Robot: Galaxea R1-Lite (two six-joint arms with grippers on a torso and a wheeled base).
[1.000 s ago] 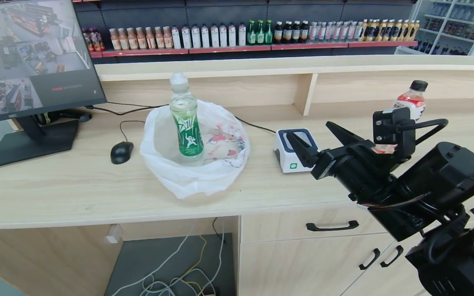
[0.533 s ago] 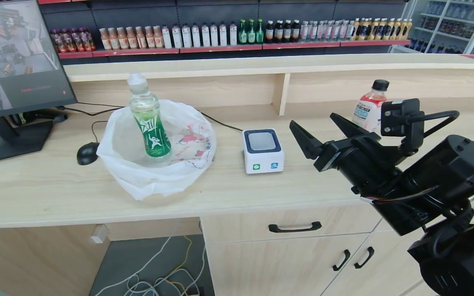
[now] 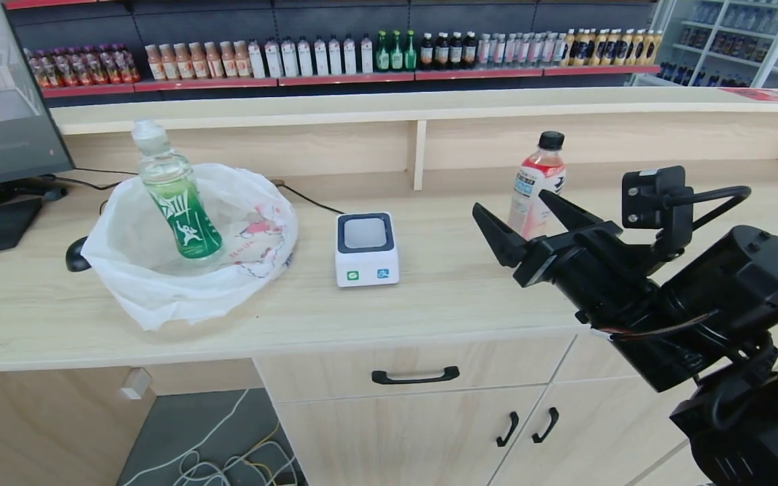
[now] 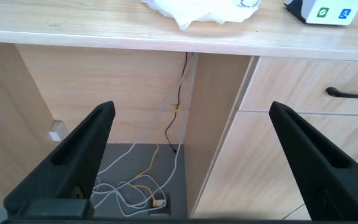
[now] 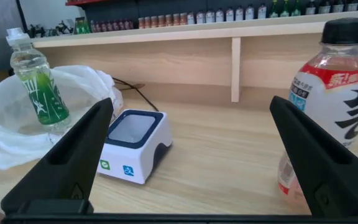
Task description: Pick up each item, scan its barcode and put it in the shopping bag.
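1. The right hand point(image 3: 510, 206) is held released, black wedge-shaped fingers spread wide, on the near side of the pink-labelled bottle point(image 3: 537, 182), apart from it.
2. That slim, smooth plastic bottle stands upright at the table's point(image 3: 456, 297) far right; it could be tipped by an off-centre finger.
3. The boxy white barcode scanner point(image 3: 366, 250) sits mid-table; its grey top panel could be struck.
4. At left, the limp, crinkled shopping bag point(image 3: 159, 290) holds an upright green-labelled bottle point(image 3: 173, 196), easily toppled.
5. The left hand point(image 4: 191, 106), likewise released, is just beyond the table's front edge.
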